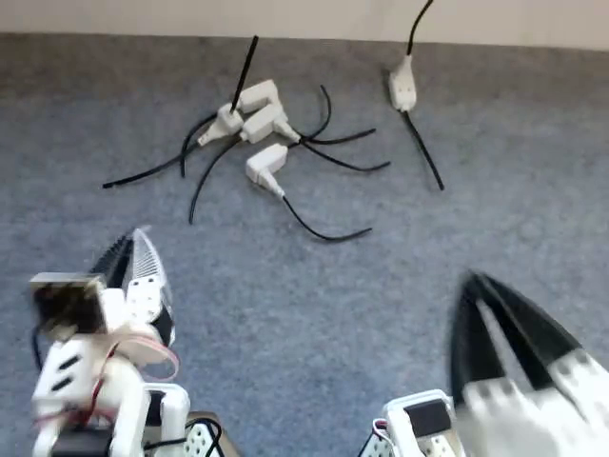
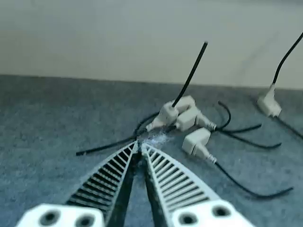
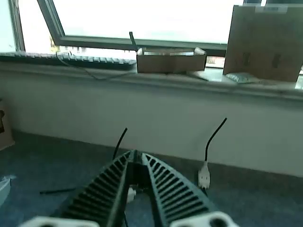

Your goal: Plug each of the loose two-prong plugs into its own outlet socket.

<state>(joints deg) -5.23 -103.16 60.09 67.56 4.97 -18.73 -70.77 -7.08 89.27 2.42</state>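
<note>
High view, tabletop (image 1: 314, 314): grey and carpet-textured, running back to a pale wall (image 1: 304, 14).
High view, plug cluster (image 1: 266, 121): three white pieces bunched at far centre-left, black cords (image 1: 247, 62) fanning out around them; fourth plug (image 1: 268, 160) just beside them on the near side.
High view, lone plug (image 1: 402, 88): well apart at far right, one cord leading off the far edge, another trailing back toward the near side.
High view, left arm (image 1: 71, 367): at the near-left corner, jaws closed and aimed toward the cluster, well short of it.
High view, right arm (image 1: 519, 352): at the near-right corner, jaws closed tip to tip.
Left wrist view, left jaws: pressed together at the tips, empty; plug cluster (image 2: 182, 116) ahead on the tabletop, fourth plug (image 2: 196, 141) beside it, lone plug (image 2: 268, 105) farther off.
Right wrist view, right jaws: closed, empty; lone plug (image 3: 203, 176) lying beyond them near the wall; cardboard box (image 3: 170, 60) and keyboard (image 3: 71, 59) resting on the sill (image 3: 142, 78).
</note>
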